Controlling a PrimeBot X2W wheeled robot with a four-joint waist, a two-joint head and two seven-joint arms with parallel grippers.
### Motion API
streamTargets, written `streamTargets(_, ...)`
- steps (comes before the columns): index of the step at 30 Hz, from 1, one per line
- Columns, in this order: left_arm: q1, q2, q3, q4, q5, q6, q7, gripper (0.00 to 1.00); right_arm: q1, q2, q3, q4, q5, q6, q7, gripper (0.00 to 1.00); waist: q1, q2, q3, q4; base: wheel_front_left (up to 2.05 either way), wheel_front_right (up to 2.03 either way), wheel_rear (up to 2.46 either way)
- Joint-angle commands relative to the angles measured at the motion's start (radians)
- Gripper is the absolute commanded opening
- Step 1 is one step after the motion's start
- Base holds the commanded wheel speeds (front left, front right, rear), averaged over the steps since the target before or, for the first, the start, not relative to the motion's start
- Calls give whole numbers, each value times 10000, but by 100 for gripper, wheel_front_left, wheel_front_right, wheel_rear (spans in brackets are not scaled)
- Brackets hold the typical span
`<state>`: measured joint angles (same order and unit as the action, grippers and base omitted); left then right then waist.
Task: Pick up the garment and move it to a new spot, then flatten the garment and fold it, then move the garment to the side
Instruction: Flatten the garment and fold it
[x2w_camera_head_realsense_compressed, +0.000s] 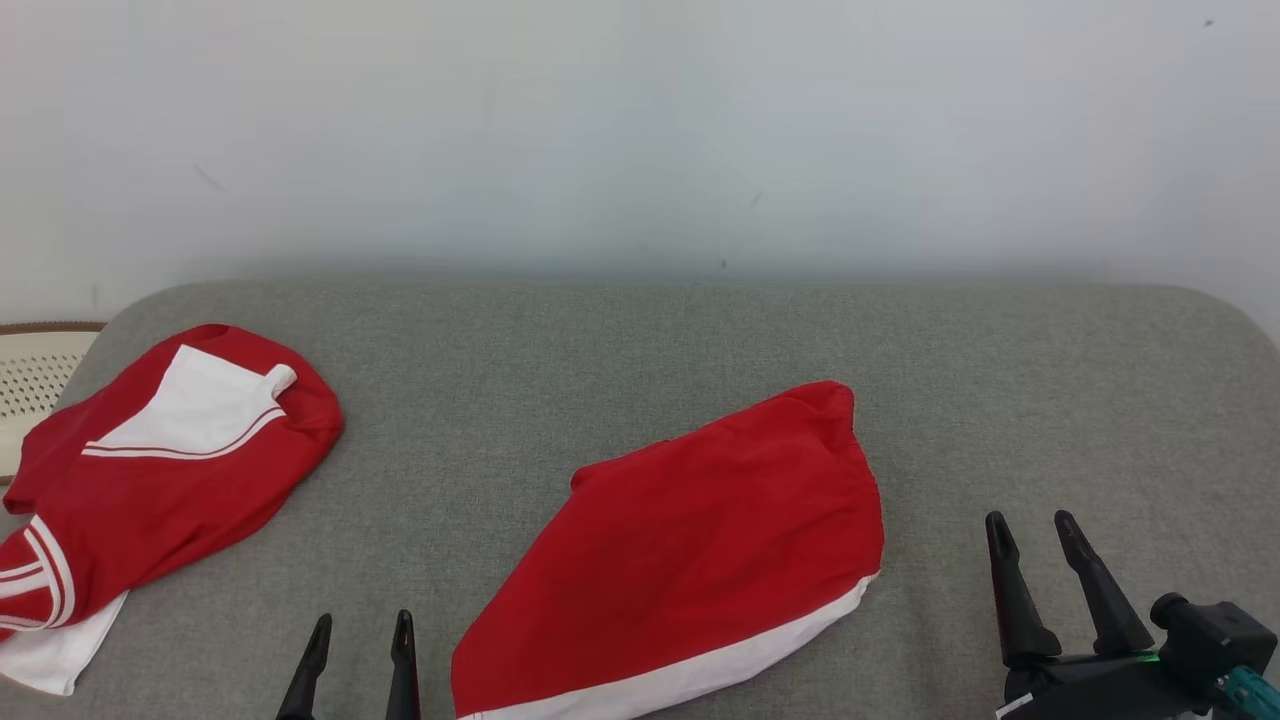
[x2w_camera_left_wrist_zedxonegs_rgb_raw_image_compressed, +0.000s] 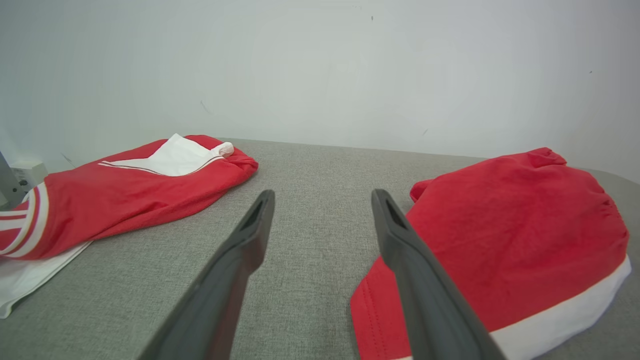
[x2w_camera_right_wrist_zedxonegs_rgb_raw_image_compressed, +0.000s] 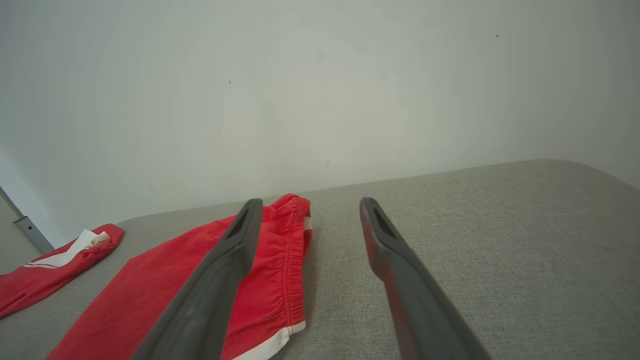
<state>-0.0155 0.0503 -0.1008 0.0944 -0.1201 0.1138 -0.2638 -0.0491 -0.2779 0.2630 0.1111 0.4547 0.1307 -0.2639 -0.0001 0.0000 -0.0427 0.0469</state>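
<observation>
Shorts (x2w_camera_head_realsense_compressed: 690, 540) at our 12 o'clock look folded, we judge; sliding them aside remains; left gripper (x2w_camera_head_realsense_compressed: 363, 617) and right gripper (x2w_camera_head_realsense_compressed: 1028, 517) gape wide, empty

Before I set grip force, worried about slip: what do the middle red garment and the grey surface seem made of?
Red garment: thin, soft cloth with a matte look, perhaps cotton or polyester. It creases, and one edge is gathered and looks elastic.
Grey surface: coarse woven fabric, matte. A flecked weave shows, and it may be padded.
</observation>
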Motion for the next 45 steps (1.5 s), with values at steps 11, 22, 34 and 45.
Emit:
streamTargets(11, 139, 4, 160, 25, 211, -129, -13, 100, 449, 283, 25, -392, -1009, 1, -5, 100, 1, 0, -181, -245, 0, 0, 0)
streamTargets(22, 45, 230, 685, 38, 406, -283, -13, 100, 449, 517, -152, -191, -1104, 1, -5, 100, 1, 0, -228, -246, 0, 0, 0)
streamTargets(34, 262, 187, 1050, -211, 518, -557, -13, 100, 465, 547, -219, -179, -1076, 1, -5, 100, 1, 0, -250, -237, 0, 0, 0)
streamTargets(45, 414, 147, 1150, -401, 740, -519, -13, 100, 470, 542, -214, -91, -1082, 1, -5, 100, 1, 0, -261, -237, 0, 0, 0)
